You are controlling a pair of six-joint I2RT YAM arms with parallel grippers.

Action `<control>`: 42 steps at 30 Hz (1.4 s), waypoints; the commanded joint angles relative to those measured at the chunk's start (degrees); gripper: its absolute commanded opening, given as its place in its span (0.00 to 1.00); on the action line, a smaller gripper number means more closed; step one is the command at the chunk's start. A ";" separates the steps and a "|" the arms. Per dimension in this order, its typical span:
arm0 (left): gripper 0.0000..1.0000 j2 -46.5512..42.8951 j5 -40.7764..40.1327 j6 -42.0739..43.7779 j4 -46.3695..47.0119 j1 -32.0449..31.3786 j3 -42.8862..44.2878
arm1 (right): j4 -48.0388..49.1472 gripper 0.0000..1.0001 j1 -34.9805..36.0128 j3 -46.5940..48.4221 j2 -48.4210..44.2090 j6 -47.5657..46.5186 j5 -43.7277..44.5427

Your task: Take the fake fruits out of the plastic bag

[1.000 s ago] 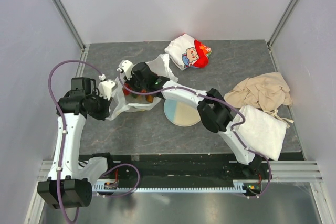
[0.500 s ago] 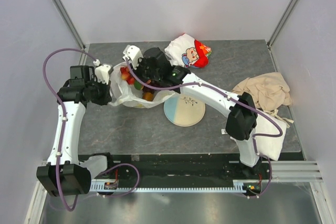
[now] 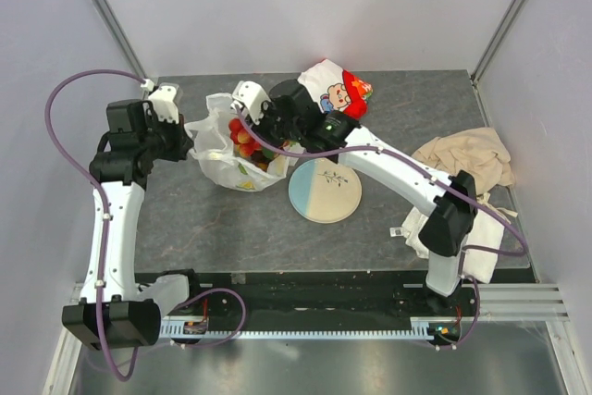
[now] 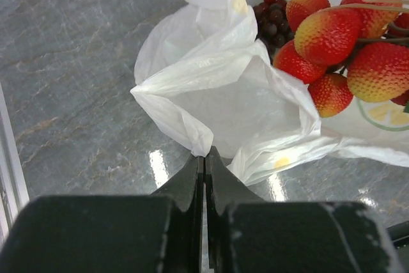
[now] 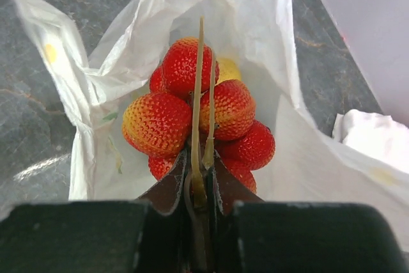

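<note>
Progress: early. No fruit is seen set down outside the bag (image 3: 222, 159), which lies on the table (image 3: 185, 219) left of the plate (image 3: 324, 190). The strawberries (image 5: 192, 107) are pinched by their stem in the right gripper (image 5: 199, 165), jaws nearly together. The bunch is at the bag's mouth and is judged not yet clear of it. The left gripper (image 4: 204, 158) is pressed shut on a fold of the bag's rim, by which the mouth is held open. Inside, grapes (image 4: 271, 16) and a lemon (image 5: 229, 68) are left to take; other fruits cannot be told. The stem grip is shown only by the right wrist view, the grapes clearly only by the left wrist view, and the plate only from above.
</note>
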 commanded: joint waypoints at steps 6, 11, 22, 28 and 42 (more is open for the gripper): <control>0.02 1.20 5.25 -4.67 3.99 0.19 0.06 | 2.44 0.00 -0.51 3.28 -10.05 4.05 -5.49; 0.01 1.55 5.25 -4.14 3.99 0.19 0.06 | 4.02 0.00 -2.08 2.93 -15.58 8.51 1.35; 0.01 1.47 4.37 -4.49 3.90 0.28 0.24 | 4.72 0.00 -18.87 -6.70 -26.12 11.70 12.79; 0.02 1.90 4.72 -4.40 3.81 0.19 0.68 | 8.06 0.00 -21.60 -23.14 -29.65 9.15 12.09; 0.02 0.50 5.78 -3.62 2.85 0.28 -0.73 | 10.78 0.00 -22.22 -35.65 -19.21 11.26 -1.70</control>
